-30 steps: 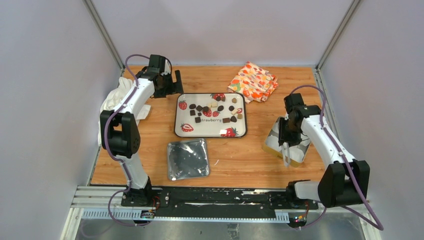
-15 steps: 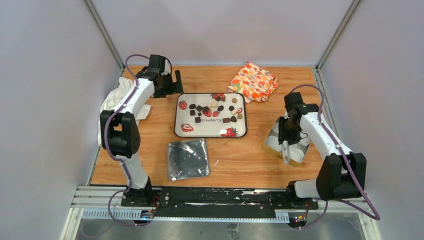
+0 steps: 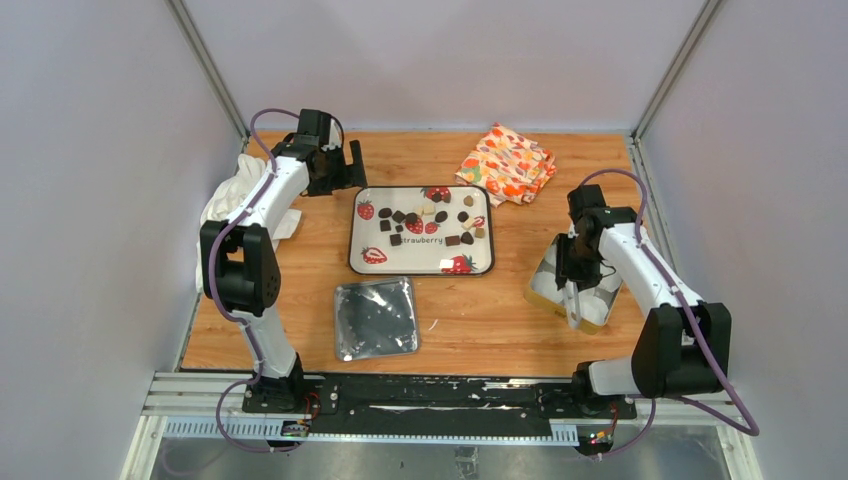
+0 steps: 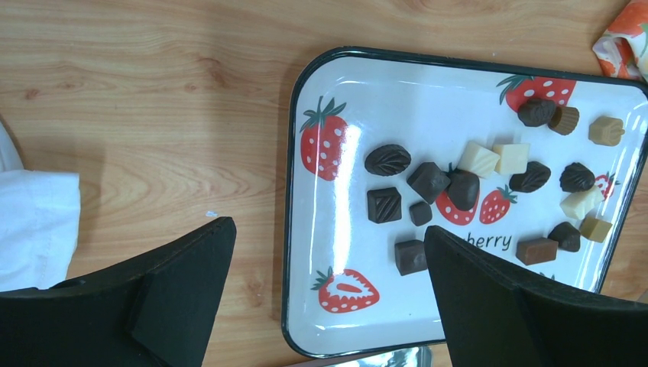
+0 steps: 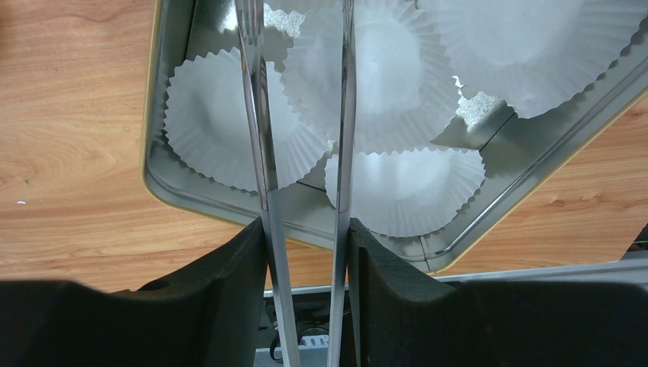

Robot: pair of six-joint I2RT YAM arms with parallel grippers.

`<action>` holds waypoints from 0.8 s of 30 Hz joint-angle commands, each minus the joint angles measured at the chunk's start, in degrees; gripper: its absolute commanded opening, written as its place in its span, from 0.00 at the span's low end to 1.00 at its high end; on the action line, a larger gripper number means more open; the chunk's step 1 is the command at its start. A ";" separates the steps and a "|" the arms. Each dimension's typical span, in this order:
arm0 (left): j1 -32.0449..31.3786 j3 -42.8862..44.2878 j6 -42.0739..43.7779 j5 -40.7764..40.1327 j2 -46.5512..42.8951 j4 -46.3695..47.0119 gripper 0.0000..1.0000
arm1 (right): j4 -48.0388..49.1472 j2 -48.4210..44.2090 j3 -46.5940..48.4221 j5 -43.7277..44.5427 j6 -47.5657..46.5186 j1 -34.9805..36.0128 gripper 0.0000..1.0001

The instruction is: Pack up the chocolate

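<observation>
Metal tweezers [image 5: 256, 115] are clamped between the fingers of the right pincer [image 5: 306, 229], and the two blades stick out ahead with a gap between them. Can't see the tips, they run off the top of the wrist view. The blades hang over an open tin [image 5: 164, 153] with angled corners and a gold-ish outer edge. It's lined with white pleated paper cups [image 5: 206, 115], and the cups I can see have nothing in them. The tin sits on the right side of the wooden table [image 4: 153, 92].

The left pincer [image 4: 328, 229] is spread wide with nothing in it, over the left end of the strawberry-print tray [image 4: 382, 99].

All the chocolate [image 4: 426, 182] I can see is on that tray, loosely scattered across its middle and right part. It's mostly dark pieces plus a few cream and tan ones, well apart from the tin.

Further out there's a white cloth [image 4: 30, 222] at the left edge, a folded patterned cloth [image 3: 507, 162] behind the tray on the right, and a shiny metal square [image 3: 375, 318] lying flat in front of the tray.
</observation>
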 commanded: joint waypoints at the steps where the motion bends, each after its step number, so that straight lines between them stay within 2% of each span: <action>1: 0.25 0.79 0.10 0.30 0.83 0.49 1.00 | -0.06 0.52 1.21 0.03 -0.97 -0.89 0.44; 8: 0.25 1.38 0.10 0.36 1.18 0.49 1.00 | 0.02 0.54 1.51 -0.09 -0.98 -0.90 0.44; 12: 0.25 1.54 0.11 0.65 1.18 0.49 1.00 | -1.07 -0.69 3.16 -0.02 -0.78 -0.90 0.39; 18: 0.25 1.94 0.21 0.83 1.08 0.47 1.00 | -4.91 -2.26 10.48 0.74 -1.87 -0.90 0.14; 21: 0.25 2.07 0.32 1.22 1.14 0.47 1.00 | -4.95 -1.65 14.59 -4.26 -2.84 -0.58 0.02; 24: 0.25 2.07 0.45 1.47 0.97 0.48 1.00 | -6.45 1.77 19.50 -9.43 -4.00 2.18 0.00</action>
